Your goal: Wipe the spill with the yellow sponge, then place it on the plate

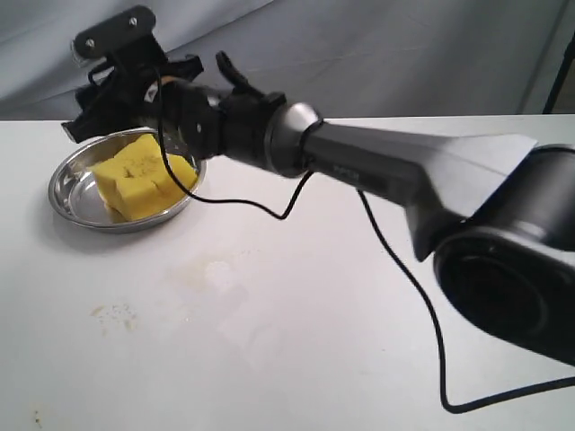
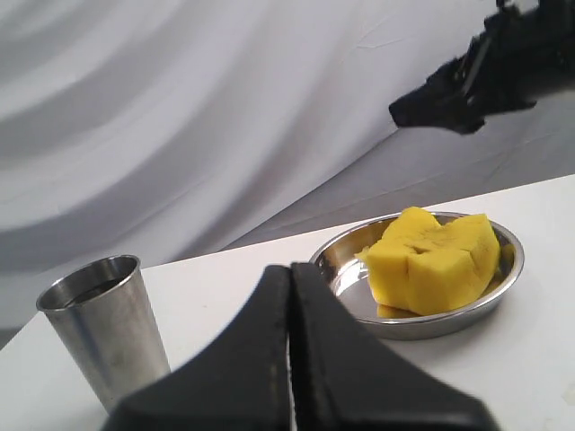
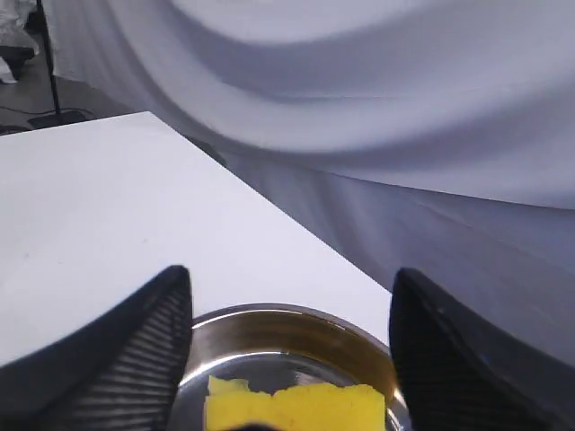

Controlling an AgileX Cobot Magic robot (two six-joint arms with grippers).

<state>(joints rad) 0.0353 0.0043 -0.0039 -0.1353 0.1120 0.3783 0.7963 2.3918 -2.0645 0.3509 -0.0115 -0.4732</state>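
Note:
The yellow sponge (image 1: 144,175) lies loose in the round steel plate (image 1: 67,202) at the table's far left. My right gripper (image 1: 90,103) moves high above the plate's far side, reaching across from the right, open and holding nothing. In the right wrist view its jaws stand wide apart (image 3: 292,278) over the plate (image 3: 269,316) and the sponge (image 3: 296,406). A faint brownish smear of the spill (image 1: 202,269) marks the table in front of the plate. My left gripper (image 2: 290,269) is shut and empty, looking at the sponge (image 2: 436,256) in the plate (image 2: 422,325).
A steel cup (image 2: 103,328) stands near my left gripper. The right arm (image 1: 386,166) stretches over the table's back half, and its black cable (image 1: 395,260) trails across the surface. Brown specks (image 1: 115,314) dot the table near the front left. A grey curtain hangs behind.

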